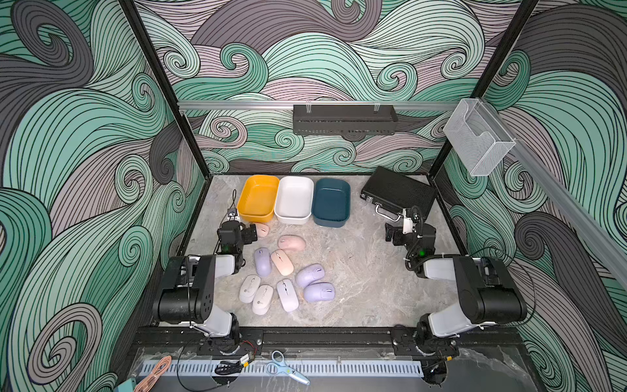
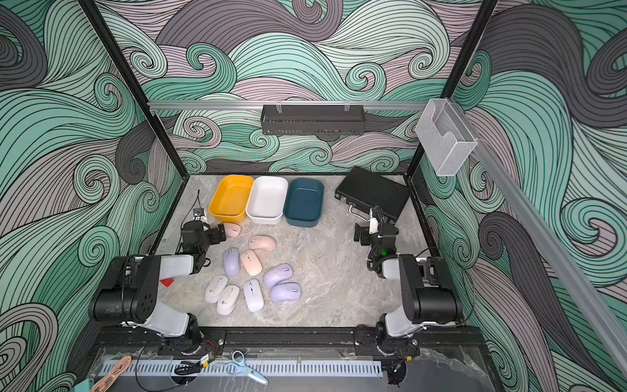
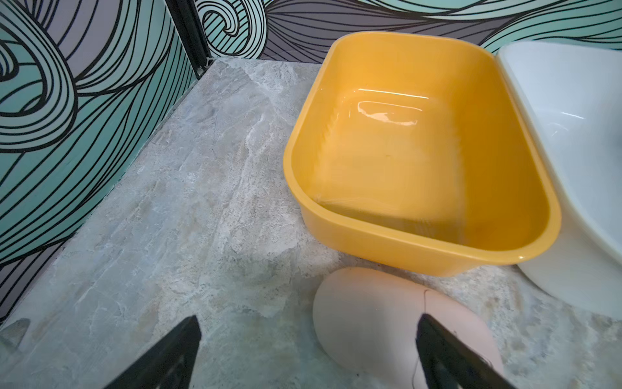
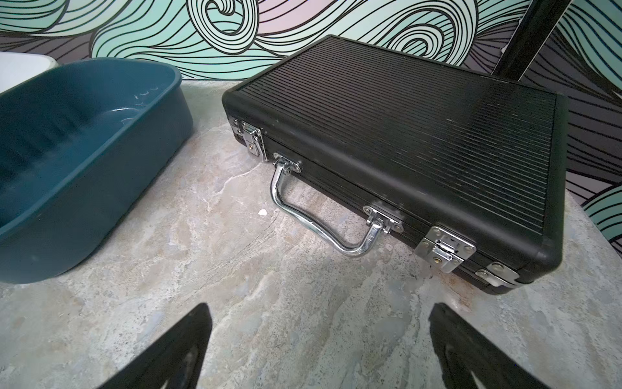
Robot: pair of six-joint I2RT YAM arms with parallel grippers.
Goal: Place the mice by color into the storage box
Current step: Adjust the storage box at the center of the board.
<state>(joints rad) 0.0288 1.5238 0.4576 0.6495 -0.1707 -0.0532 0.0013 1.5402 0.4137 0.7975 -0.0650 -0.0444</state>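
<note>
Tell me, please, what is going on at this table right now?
Nothing is sorted yet: all nine mice lie on the table, and the yellow bin, white bin and blue bin are empty. The left gripper, open, is at the pink mouse beside the yellow bin. The right gripper, open and empty, faces the black case.

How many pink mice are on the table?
3. One pink mouse in front of the yellow bin; a second toward the centre; a third next to a lavender mouse. None appear hidden.
</note>
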